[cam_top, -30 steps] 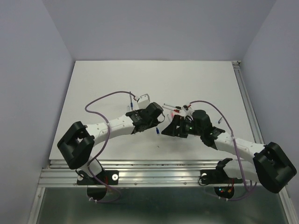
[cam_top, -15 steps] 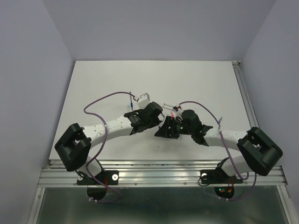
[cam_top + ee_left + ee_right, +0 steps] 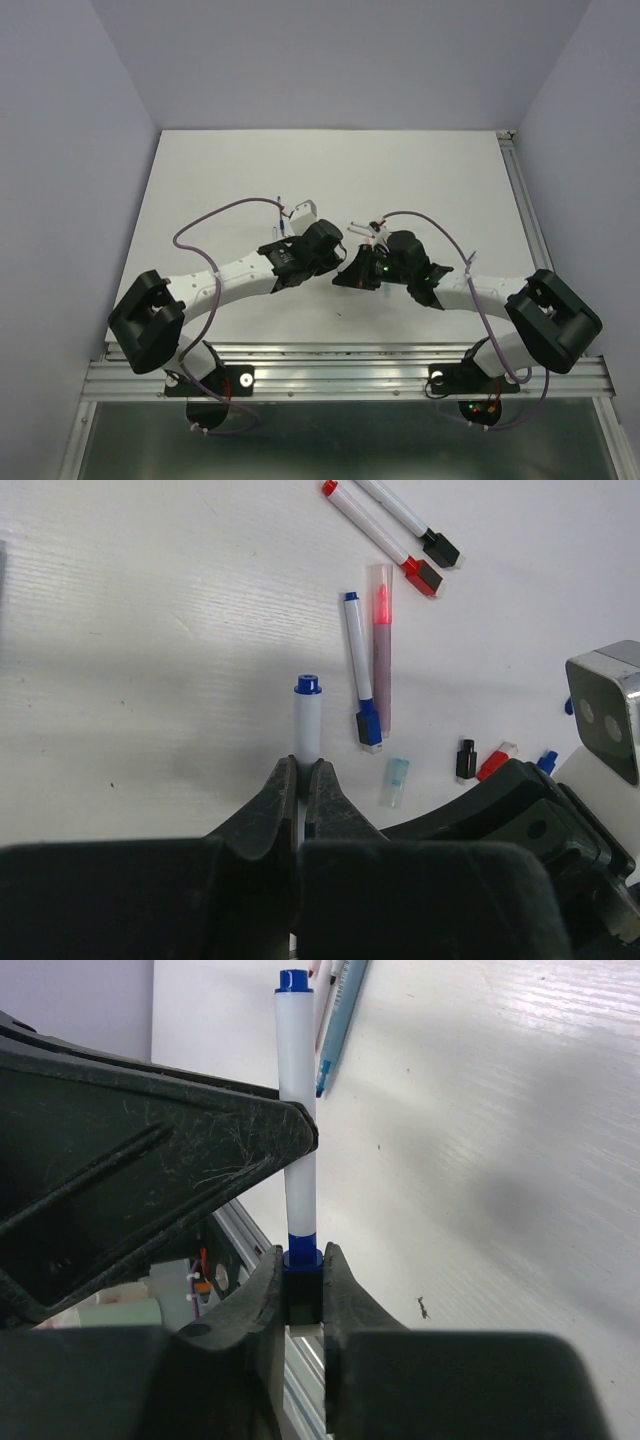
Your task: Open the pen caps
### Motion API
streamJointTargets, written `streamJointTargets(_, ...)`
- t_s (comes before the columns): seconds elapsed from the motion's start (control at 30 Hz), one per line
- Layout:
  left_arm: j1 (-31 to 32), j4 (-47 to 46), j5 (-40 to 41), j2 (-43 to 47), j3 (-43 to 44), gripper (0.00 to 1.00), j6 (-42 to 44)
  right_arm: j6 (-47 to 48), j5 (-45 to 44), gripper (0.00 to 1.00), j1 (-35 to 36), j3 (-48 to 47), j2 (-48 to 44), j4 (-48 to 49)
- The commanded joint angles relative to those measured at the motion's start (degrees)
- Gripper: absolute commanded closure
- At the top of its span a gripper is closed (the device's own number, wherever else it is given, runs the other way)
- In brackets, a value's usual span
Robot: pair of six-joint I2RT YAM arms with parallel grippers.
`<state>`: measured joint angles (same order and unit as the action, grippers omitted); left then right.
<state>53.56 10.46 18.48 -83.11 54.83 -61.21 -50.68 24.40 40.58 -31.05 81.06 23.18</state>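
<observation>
Blue cap point(image 3: 301, 1258): we're reading it as seated on the pen, at bottom centre of the right wrist view, between the right fingers.
Right gripper point(image 3: 302, 1282): we're clamping it on that cap, jaws pinched in tight.
Left gripper point(image 3: 301, 778): we're squeezing it onto the white barrel point(image 3: 307, 725) at bottom centre of the left wrist view, with the blue end plug pointing up-frame.
Loose caps point(image 3: 495, 763): black, red and blue ones are lying on the table point(image 3: 150, 630) at lower right of the left wrist view, near the right gripper body.
Other pens point(image 3: 360, 670): they're lying flat at upper centre of that view, apart from the held pen.
Risk, slip: we're holding a smooth barrel on a narrow pad line. It's likely sliding through the left pads under a pull, and the cap is staying on.
Risk, overlap: if the right pads are also biting the barrel, we're pulling against ourselves.
Risk, axis: any off-line pull is levering the pen and twisting it out of one grip.
Risk, release: a sudden pop is sending an arm into the loose caps and pens and scattering them.
</observation>
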Motion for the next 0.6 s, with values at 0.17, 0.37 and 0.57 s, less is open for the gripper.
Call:
streamJointTargets(0.17, -1.35, -3.6, 6.74, 4.8, -1.22, 1.0, 0.48, -0.56, 6.87, 0.99, 1.52, 0.37, -2.21, 7.23)
streamJointTargets(0.37, -7.41, -6.94, 10.5, 2.26, 3.43, 1.0, 2.76, -4.69, 15.4, 0.99, 7.66, 8.27, -10.29, 13.82)
streamJointTargets(0.57, -11.89, -6.68, 19.31, -0.73, 10.64, 1.0, 5.04, -8.29, 13.74, 0.99, 17.33, 12.67, -18.64, 13.56)
